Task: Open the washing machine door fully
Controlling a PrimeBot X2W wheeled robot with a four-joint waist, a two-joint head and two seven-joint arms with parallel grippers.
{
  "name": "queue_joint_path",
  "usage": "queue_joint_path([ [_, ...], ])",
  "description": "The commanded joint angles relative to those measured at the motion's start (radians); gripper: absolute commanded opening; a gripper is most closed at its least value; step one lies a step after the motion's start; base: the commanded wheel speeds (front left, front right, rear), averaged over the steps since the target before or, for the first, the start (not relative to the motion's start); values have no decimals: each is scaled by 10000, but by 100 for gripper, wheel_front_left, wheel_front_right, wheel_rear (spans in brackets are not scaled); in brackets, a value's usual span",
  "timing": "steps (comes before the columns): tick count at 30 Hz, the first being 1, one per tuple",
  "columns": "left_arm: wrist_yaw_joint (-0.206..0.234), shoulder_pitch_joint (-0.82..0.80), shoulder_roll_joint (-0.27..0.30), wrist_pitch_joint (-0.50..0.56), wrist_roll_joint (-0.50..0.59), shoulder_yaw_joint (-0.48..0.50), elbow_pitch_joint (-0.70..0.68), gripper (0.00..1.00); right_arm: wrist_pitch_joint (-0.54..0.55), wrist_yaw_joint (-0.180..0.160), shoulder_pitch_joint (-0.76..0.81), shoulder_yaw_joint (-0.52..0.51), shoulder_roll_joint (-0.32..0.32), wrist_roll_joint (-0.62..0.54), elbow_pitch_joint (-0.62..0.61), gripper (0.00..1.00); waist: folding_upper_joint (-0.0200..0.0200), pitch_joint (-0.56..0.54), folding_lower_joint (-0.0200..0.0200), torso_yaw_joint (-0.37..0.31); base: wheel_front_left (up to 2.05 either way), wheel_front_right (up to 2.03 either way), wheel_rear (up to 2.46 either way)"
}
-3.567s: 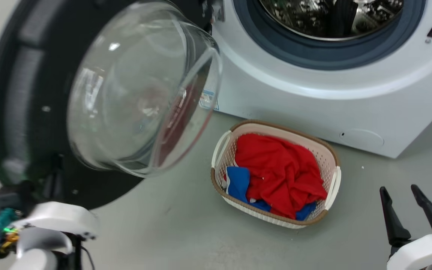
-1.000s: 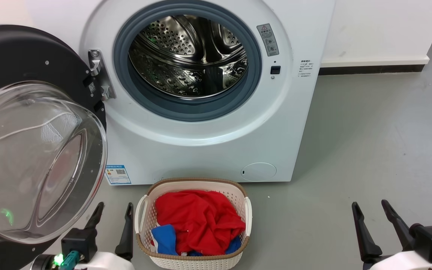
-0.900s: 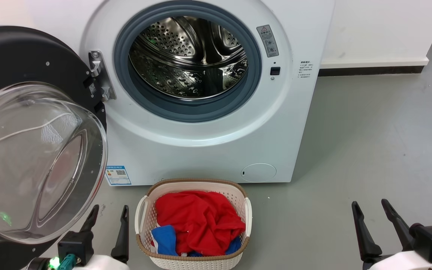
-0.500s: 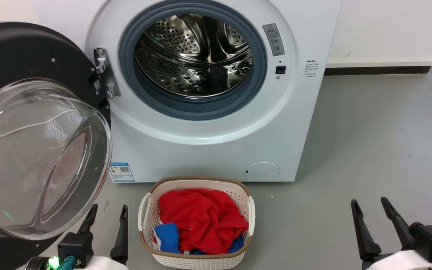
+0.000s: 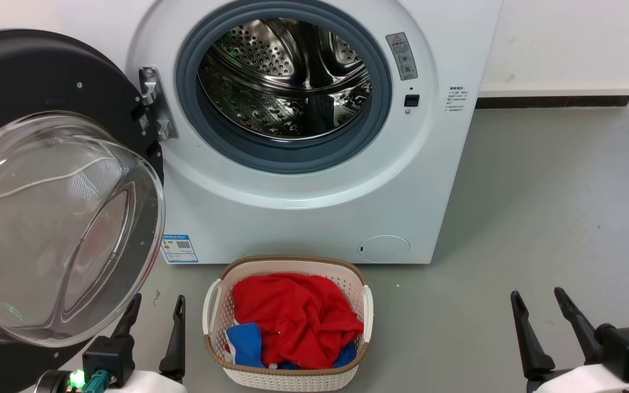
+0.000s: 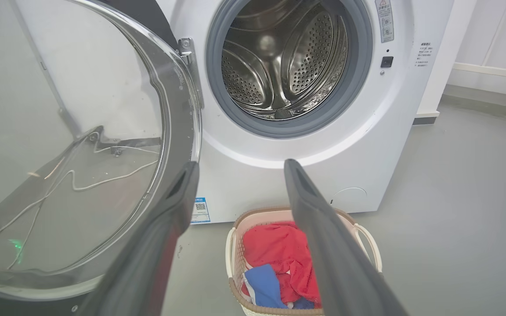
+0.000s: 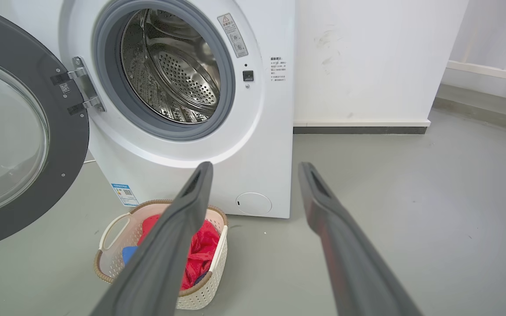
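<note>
**Status.** The door (image 5: pixel 58 218) hangs on the hinge (image 5: pixel 153 103) at the left edge of the machine (image 5: pixel 314 218). It is swung well out, and the drum (image 5: pixel 287 76) is fully exposed. Judged from this, the door is at or near full travel.

**Grippers.** The left gripper (image 5: pixel 157 300) is spread and empty, just beside the door's lower rim; contact cannot be confirmed. The right gripper (image 5: pixel 536 293) is spread and empty, well apart from the door, over the floor (image 5: pixel 538 207).

**Procedure.**
1. If travel remains, press with the left finger's outer face on the black rim, far from the hinge. Avoid the glass bowl.
2. Push along the door's arc, slowly.
3. Stop when the hinge resists.
4. Keep clear of the basket (image 5: pixel 292 261), on the floor before the machine's front edge.
</note>
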Motion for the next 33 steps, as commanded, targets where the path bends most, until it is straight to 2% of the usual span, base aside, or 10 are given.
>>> queue_joint_path([
  [1, -41, 42, -97, 36, 8, 14, 74, 0, -12, 0, 6, 6, 8, 34, 114, 0, -1, -3, 0, 7, 0, 0, 0],
  [3, -58, 150, -225, 63, -87, -13, 195, 0, -11, 0, 48, 19, 17, 139, 283, 0, -1, 0, 0, 7, 0, 0, 0],
  [18, -687, -160, -777, 734, -2549, 784, 363, 0, 109, 0, -538, -78, -37, 3150, 942, 0, -1, 72, 0, -9, 0, 0, 0],
  [33, -1236, -440, -1262, 1312, -4588, 1468, 537, 0, 219, 0, -1025, -181, -60, 5628, 1498, 0, -1, 144, 0, -25, 0, 0, 0],
])
